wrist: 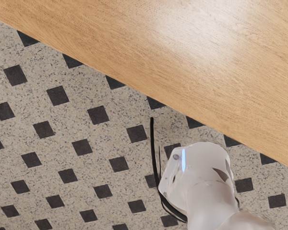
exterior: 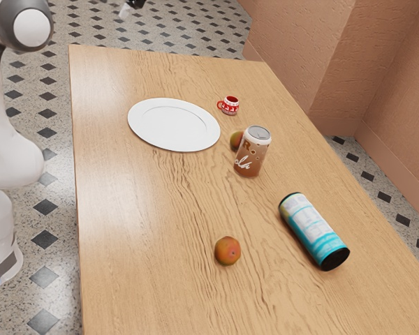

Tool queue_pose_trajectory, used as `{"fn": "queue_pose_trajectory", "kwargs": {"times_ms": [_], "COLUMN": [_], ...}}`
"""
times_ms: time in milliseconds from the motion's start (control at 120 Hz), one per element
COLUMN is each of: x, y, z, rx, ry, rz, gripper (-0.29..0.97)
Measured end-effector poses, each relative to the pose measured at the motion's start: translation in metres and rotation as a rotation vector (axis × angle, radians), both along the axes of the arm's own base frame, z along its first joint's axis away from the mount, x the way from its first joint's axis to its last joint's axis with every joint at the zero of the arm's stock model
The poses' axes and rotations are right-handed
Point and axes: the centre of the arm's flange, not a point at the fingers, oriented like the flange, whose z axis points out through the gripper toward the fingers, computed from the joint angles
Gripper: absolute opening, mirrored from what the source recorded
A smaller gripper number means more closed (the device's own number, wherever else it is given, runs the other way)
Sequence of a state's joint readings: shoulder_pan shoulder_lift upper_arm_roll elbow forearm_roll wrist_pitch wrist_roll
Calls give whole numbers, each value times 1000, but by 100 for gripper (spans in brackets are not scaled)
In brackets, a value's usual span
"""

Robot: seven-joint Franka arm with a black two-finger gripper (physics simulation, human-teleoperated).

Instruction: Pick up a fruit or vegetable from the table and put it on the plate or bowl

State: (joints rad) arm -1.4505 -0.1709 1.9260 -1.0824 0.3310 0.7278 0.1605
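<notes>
Near fruit (exterior: pixel 228 250): round, orange-red, lies alone on the wooden surface (exterior: pixel 140 230), near side, well apart from plate.
Teal canister (exterior: pixel 313 230): on its side, right of near fruit, dark end toward the near edge.
Cola can (exterior: pixel 252 151): upright, mid surface, right of plate.
Second fruit (exterior: pixel 236 139): just beside cola can, on its far-left side, partly hidden by it.
Plate (exterior: pixel 173 124): white, flat, far half of surface, nothing on it.
Red mug (exterior: pixel 229 105): small, right of plate.
Tool (exterior: pixel 131 7): dark bit at far top edge; apart or together, cannot tell.
Arm (exterior: pixel 7 153): white, at left edge.
Wrist view: surface edge (wrist: pixel 206 57), checkered floor (wrist: pixel 62 143), white robot base (wrist: pixel 201 187).
</notes>
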Motion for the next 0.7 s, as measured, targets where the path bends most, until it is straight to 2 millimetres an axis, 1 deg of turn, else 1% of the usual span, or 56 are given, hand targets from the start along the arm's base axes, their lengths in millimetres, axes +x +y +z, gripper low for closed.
{"fn": "queue_pose_trajectory", "kwargs": {"times_ms": [100,175,225,242,258,275,292,317,342,350,375,400,408,433,450,467,500,517,542,575,600,650,675,700], "x": [12,16,15,14,14,14,19,35,54,63,92,120,128,152,163,170,177,180,184,190,189,179,174,169], "y": [11,18,24,24,21,12,-5,-39,-79,-93,-140,-185,-200,-248,-277,-303,-342,-357,-374,-397,-422,-481,-504,-522], "z": [2,4,6,10,19,35,51,71,83,82,70,49,40,4,-17,-34,-60,-68,-78,-81,-80,-80,-82,-89], "rx": [64,90,100,109,125,152,178,203,207,200,169,130,117,76,53,35,5,-17,-55,-69,-53,-31,-35,-57], "ry": [-73,-112,-134,-147,-168,-205,-250,-312,-367,-376,-390,-389,-386,-360,-348,-340,-339,-349,-373,-410,-428,-461,-475,-481], "rz": [-48,-78,-86,-91,-98,-114,-155,-246,-357,-400,-528,-643,-679,-786,-848,-900,-981,-1020,-1076,-1142,-1185,-1278,-1312,-1337], "gripper": [66,66,66,66,66,66,66,66,66,66,66,66,66,66,66,66,66,66,66,66,66,66,66,66]}}
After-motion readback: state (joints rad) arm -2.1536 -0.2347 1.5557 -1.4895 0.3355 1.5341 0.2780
